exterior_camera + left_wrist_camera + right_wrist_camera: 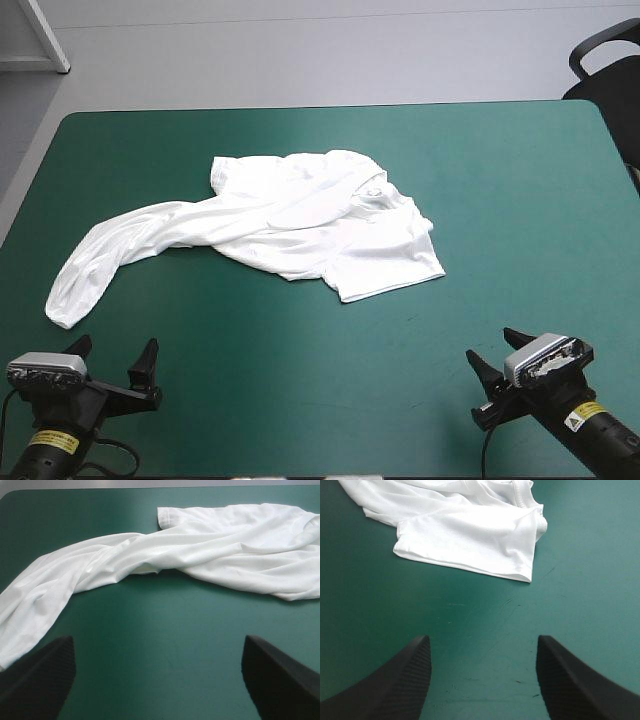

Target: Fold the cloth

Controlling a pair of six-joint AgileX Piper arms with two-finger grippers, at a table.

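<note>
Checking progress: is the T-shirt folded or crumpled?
Crumpled, not folded: the T-shirt lies twisted and bunched on the table, one end trailing toward its left edge.

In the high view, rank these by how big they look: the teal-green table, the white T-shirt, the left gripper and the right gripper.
1. The table, which fills most of the view.
2. The T-shirt.
3. The left gripper and the right gripper look alike, both with fingers open, so I would not rank one above the other.

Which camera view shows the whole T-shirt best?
The high view: the whole T-shirt lies crumpled on the table, every edge visible. The left wrist view cuts off its ends; the right wrist view shows only its nearest corner.
</note>
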